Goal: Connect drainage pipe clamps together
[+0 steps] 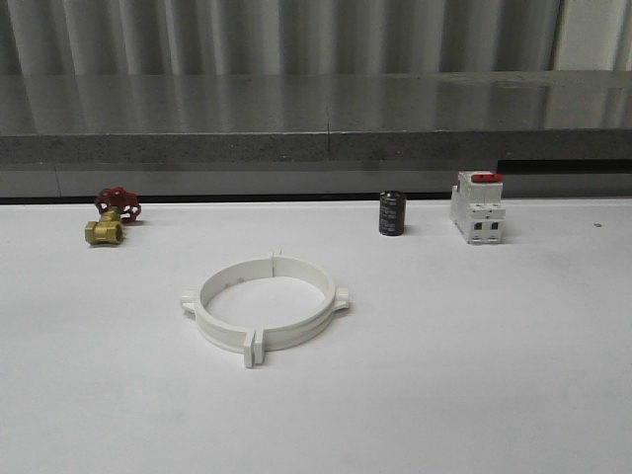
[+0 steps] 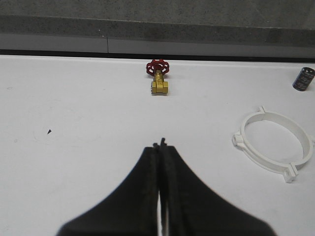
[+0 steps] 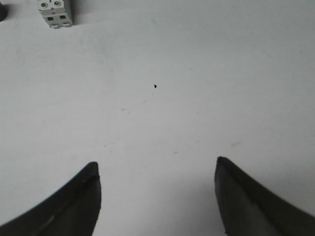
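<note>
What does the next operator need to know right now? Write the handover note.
Left gripper: shut, empty, above bare table.
Right gripper: open, empty, above bare table.
The two white plastic semicircular pipe clamp halves lie mid-table, flanges meeting, forming one ring.
Done: the halves look joined, though flange locking cannot be confirmed.
Left: probably nothing beyond checking the joints. The brass valve with red handwheel, black cylinder and white switch block stand apart.

Left gripper (image 2: 160,147): black fingers pressed together, nothing between them, over bare white table (image 2: 74,123). Brass valve with red handwheel (image 2: 158,78) sits ahead near the table's far edge. Two white plastic half-ring clamps (image 2: 273,143) lie off to one side, flanges meeting, forming one ring. Dark cylindrical capacitor (image 2: 303,78) beyond it at frame edge.
</note>
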You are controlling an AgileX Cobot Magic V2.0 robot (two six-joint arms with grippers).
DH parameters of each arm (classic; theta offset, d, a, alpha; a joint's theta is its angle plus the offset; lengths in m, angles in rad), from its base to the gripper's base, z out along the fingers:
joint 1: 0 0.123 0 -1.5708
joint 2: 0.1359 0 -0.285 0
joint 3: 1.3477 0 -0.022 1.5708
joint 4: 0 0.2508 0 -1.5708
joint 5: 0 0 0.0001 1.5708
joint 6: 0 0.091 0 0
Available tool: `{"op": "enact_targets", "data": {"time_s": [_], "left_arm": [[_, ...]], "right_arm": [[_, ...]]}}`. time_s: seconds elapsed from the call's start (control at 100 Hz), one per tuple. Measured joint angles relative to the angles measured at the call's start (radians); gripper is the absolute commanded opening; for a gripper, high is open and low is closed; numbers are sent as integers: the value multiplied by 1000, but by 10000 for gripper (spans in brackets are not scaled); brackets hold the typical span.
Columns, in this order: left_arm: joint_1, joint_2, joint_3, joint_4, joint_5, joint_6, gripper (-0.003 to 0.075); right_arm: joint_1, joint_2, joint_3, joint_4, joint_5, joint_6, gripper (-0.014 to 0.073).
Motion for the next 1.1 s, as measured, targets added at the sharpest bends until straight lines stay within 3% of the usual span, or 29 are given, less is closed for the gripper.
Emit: {"op": "enact_targets", "data": {"time_s": [0.13,0.22,0.56,1.1], "left_arm": [[0,0,0,0,0,0,-20],[0,0,0,0,0,0,-20],[0,0,0,0,0,0,-20],[0,0,0,0,0,0,-20]], "right_arm": [[0,-118,89,16,0,0,490],[0,-187,139,17,0,-2,436],[0,-286,192,18,4,-4,-76],[0,-287,192,18,4,-6,-69]]}}
